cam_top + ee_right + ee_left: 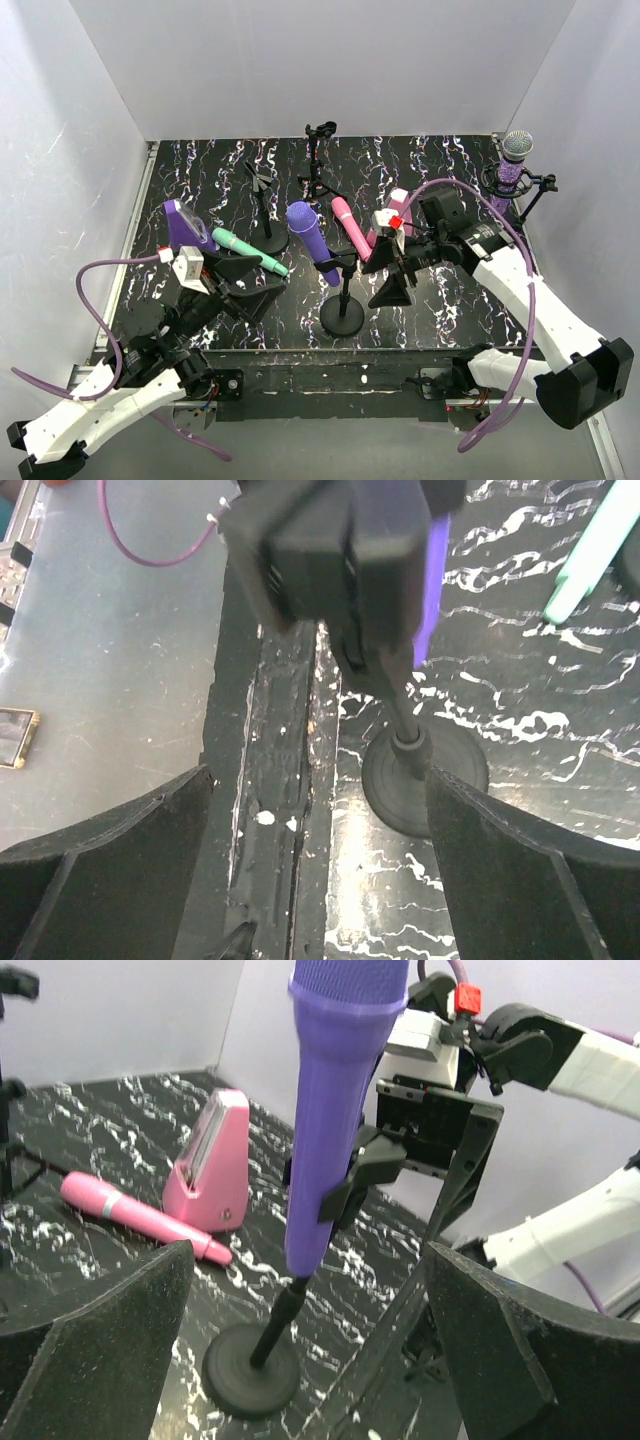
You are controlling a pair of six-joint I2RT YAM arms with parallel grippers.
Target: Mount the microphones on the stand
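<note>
Both of my grippers flank the near microphone stand at the middle of the black marbled table. My left gripper waits on its left side, fingers spread wide and holding nothing. My right gripper faces it from the right, its fingers likewise spread wide and empty, with the stand's round base showing between them in the wrist view.

The plain purple microphone sits head up in that stand's clip. To its left the mint green microphone lies flat on the table, near the purple wedge-shaped block. Just beyond the stand the pink microphone also lies flat, beside the pink wedge-shaped block, which my right wrist partly hides from above.

Farther back a second stand and a third stand rise near the middle, each with a bare clip. In the far right corner the glittery purple microphone appears to be held upright on its own stand, though its clip is too small to make out.
</note>
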